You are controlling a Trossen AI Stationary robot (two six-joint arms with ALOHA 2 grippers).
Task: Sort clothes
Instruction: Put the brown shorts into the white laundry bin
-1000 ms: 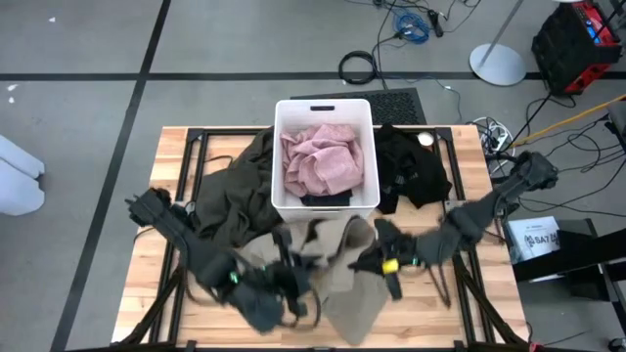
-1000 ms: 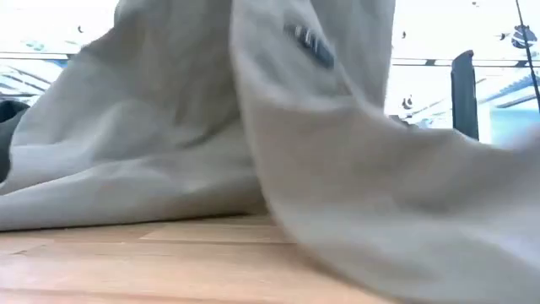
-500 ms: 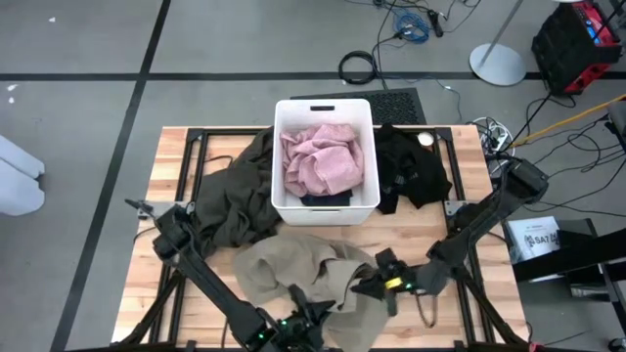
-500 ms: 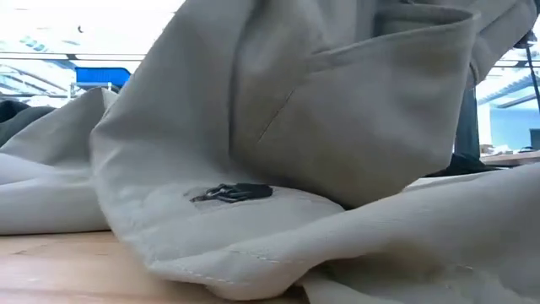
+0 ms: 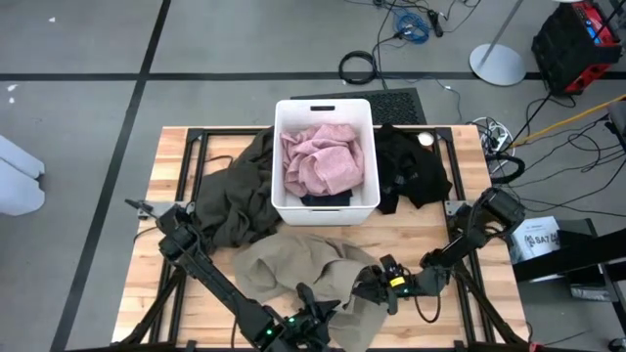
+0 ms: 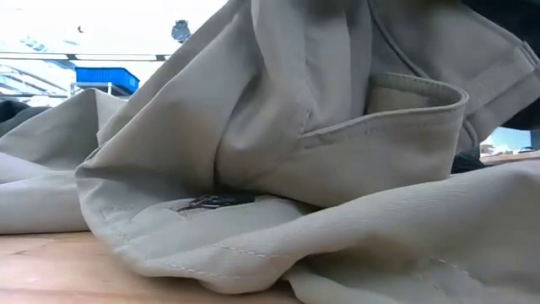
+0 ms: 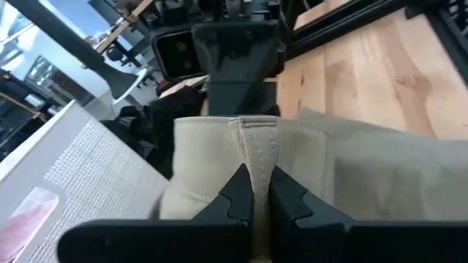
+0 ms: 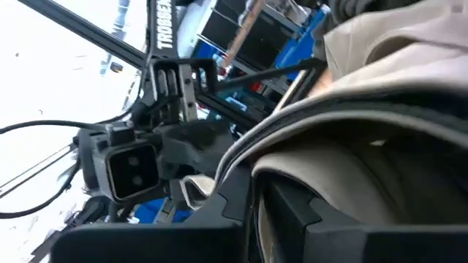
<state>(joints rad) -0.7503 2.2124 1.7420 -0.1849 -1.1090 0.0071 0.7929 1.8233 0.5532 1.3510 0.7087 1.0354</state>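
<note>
Two grippers meet on the tan garment [image 5: 293, 269] that lies crumpled on the wooden table [image 5: 469, 303], just in front of the white bin [image 5: 326, 112]. We see the left gripper [image 5: 311, 315] low at the near edge of that cloth, in front of the bin, its fingers [image 7: 241, 191] clenched on a folded seam of the tan fabric. The right gripper [image 5: 377, 286] sits at the garment's right side, also in front of the bin, with tan fabric bunched between its fingers [image 8: 292, 219]; we cannot tell whether it is gripping or letting go. From table height the tan cloth fills nearly the whole picture, heaped in folds with a small dark zipper pull [image 6: 211, 201] lying on it.

Inside the bin we see the pink garment [image 5: 321, 158] on top of something black [image 5: 325, 199]. The olive garment [image 5: 235, 191] spreads out to the left of the bin, touching its wall, and a black garment [image 5: 411, 171] lies just to the right of the bin.
</note>
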